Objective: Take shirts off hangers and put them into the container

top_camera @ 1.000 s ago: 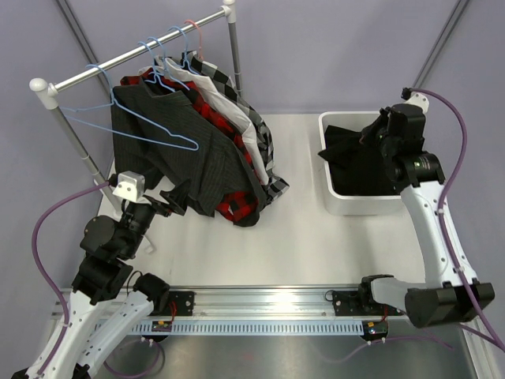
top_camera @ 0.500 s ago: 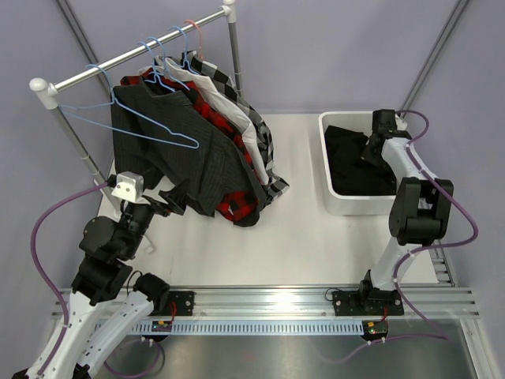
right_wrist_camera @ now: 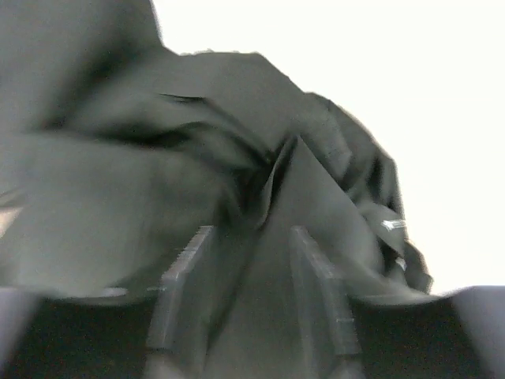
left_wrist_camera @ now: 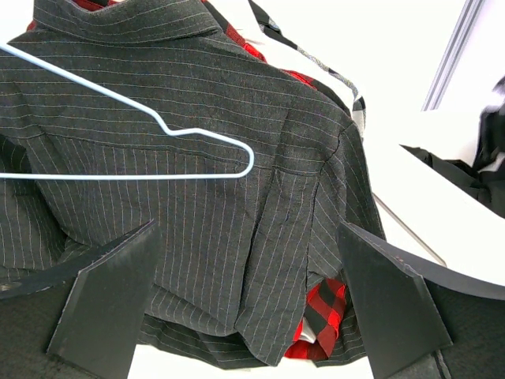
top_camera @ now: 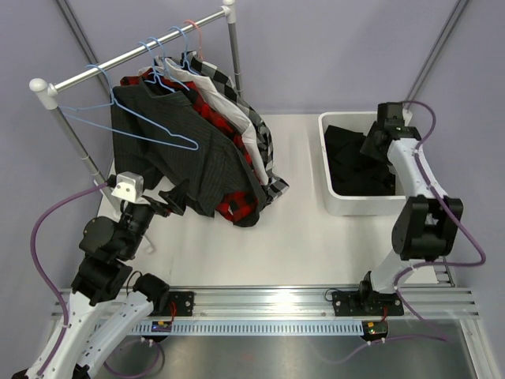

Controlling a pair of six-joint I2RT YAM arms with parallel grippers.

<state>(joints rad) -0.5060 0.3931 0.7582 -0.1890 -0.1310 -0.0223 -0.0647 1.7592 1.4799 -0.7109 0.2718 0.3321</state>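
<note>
Crumpled black shirt (top_camera: pixel 351 162) lay in the white tub (top_camera: pixel 359 208) under the right gripper (right_wrist_camera: pixel 251 237), jaws half parted; the left gripper (left_wrist_camera: pixel 248 229), jaws wide and empty, faced the pinstriped shirt (left_wrist_camera: pixel 284 197).

You get bright, even light overhead, with only soft shadows on the table (top_camera: pixel 316 237). Your right wrist picture is smeared with blur, the black shirt (right_wrist_camera: pixel 102 181) murky against blown-out white. Your left wrist picture is crisp.
</note>
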